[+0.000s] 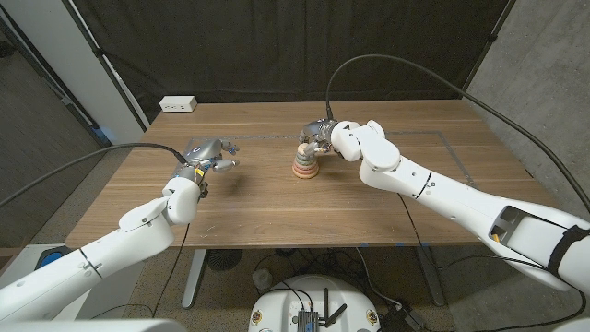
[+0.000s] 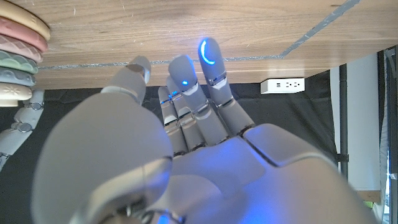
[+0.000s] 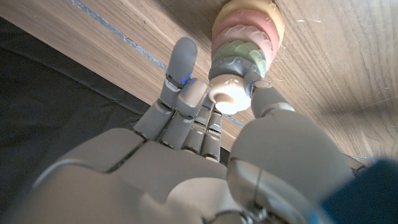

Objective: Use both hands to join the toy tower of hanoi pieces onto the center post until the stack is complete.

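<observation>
While right hand (image 1: 320, 135) pinches cream top piece (image 3: 229, 94) over ring stack (image 1: 304, 166), left hand (image 1: 210, 154) hovers empty, fingers spread.

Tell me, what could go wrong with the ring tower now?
The right robot hand pinches the white top piece at the very top of the ring tower. If it pulls sideways, the whole tower might tip, since nothing else steadies it. The left robot hand is away from the tower and holds nothing. The top piece could also slip out and roll across the table.
</observation>
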Available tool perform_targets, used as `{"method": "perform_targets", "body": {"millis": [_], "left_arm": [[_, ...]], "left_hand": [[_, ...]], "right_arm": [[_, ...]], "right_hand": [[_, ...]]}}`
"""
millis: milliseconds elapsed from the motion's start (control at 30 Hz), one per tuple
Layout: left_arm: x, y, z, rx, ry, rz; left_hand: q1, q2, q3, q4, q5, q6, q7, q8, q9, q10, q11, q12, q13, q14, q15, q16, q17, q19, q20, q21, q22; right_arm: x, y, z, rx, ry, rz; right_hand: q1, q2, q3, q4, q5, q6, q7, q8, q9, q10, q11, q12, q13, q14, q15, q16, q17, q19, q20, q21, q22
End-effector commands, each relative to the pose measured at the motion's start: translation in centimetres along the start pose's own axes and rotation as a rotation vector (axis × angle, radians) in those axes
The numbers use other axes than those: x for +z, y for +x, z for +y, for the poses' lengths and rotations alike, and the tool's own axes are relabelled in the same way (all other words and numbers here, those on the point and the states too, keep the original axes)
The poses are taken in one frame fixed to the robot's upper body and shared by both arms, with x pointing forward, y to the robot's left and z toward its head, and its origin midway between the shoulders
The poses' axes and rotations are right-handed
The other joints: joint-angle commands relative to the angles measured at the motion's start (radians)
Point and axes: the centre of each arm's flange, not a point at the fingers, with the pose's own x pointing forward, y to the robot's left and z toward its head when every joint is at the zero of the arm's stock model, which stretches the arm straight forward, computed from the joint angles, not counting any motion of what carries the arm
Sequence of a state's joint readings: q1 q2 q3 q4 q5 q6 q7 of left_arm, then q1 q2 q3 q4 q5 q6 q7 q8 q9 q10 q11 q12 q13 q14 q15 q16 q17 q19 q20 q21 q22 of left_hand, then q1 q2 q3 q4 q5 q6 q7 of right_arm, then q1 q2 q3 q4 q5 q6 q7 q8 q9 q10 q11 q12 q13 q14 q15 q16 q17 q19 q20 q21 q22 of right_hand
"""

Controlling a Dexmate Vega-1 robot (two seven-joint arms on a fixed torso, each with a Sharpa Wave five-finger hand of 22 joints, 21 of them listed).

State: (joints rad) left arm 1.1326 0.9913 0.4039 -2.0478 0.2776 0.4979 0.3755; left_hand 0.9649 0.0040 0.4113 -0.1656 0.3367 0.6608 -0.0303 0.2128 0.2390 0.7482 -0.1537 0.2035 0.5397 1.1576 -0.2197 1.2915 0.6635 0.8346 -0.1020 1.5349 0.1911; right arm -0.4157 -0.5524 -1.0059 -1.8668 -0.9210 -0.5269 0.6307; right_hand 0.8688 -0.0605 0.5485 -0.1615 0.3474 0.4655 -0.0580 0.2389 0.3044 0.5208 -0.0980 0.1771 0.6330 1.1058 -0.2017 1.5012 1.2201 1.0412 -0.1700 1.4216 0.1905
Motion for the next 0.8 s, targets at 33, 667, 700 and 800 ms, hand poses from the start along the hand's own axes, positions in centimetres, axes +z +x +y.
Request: {"method": "perform_targets", "body": {"millis": [33,667,700,800], "left_arm": [[0.0,0.1,0.0,-0.001,0.002,-0.001],[-0.1,-0.2,0.1,0.008,-0.002,0.000],[-0.1,-0.2,0.1,0.009,-0.003,0.000],[0.0,-0.2,0.2,0.010,-0.003,0.000]], "left_hand": [[0.006,0.000,0.006,-0.001,0.000,0.009,0.004,0.002,0.005,0.007,-0.004,0.001,0.003,0.002,-0.001,-0.005,-0.001,0.006,-0.109,0.006,0.002],[0.006,0.000,0.007,-0.001,0.000,0.010,0.004,0.002,0.006,0.007,-0.004,0.001,0.004,0.004,-0.001,-0.004,0.000,0.006,-0.109,0.006,0.003],[0.006,0.001,0.007,0.000,0.000,0.010,0.004,0.002,0.006,0.007,-0.003,0.001,0.004,0.004,-0.001,-0.005,0.000,0.006,-0.109,0.006,0.003],[0.006,0.001,0.007,0.000,0.000,0.010,0.004,0.002,0.006,0.007,-0.004,0.001,0.005,0.003,-0.001,-0.005,0.000,0.006,-0.109,0.006,0.003]], "right_arm": [[-0.2,-0.3,-0.3,-0.013,-0.007,0.005],[-0.3,-1.3,-0.5,-0.009,-0.019,0.016],[-0.4,-1.4,-0.6,-0.014,-0.017,0.018],[-0.6,-1.8,-0.7,-0.022,-0.009,0.024]], "right_hand": [[-0.003,-0.018,-0.008,0.000,-0.003,-0.025,0.000,-0.013,0.006,-0.019,0.010,0.000,-0.003,-0.007,-0.016,-0.001,0.005,-0.008,-0.052,-0.004,0.000],[-0.018,-0.028,-0.013,0.004,-0.009,-0.056,0.012,-0.021,0.007,-0.053,0.027,0.004,-0.016,-0.023,-0.016,-0.016,0.003,-0.019,-0.052,-0.012,0.000],[-0.019,-0.028,-0.013,0.005,-0.009,-0.057,0.012,-0.022,0.007,-0.052,0.026,0.004,-0.016,-0.026,-0.016,-0.019,0.000,-0.020,-0.052,-0.013,-0.001],[-0.020,-0.029,-0.013,0.005,-0.010,-0.056,0.010,-0.021,0.007,-0.052,0.028,0.006,-0.017,-0.026,-0.016,-0.020,0.001,-0.020,-0.052,-0.013,0.000]]}}
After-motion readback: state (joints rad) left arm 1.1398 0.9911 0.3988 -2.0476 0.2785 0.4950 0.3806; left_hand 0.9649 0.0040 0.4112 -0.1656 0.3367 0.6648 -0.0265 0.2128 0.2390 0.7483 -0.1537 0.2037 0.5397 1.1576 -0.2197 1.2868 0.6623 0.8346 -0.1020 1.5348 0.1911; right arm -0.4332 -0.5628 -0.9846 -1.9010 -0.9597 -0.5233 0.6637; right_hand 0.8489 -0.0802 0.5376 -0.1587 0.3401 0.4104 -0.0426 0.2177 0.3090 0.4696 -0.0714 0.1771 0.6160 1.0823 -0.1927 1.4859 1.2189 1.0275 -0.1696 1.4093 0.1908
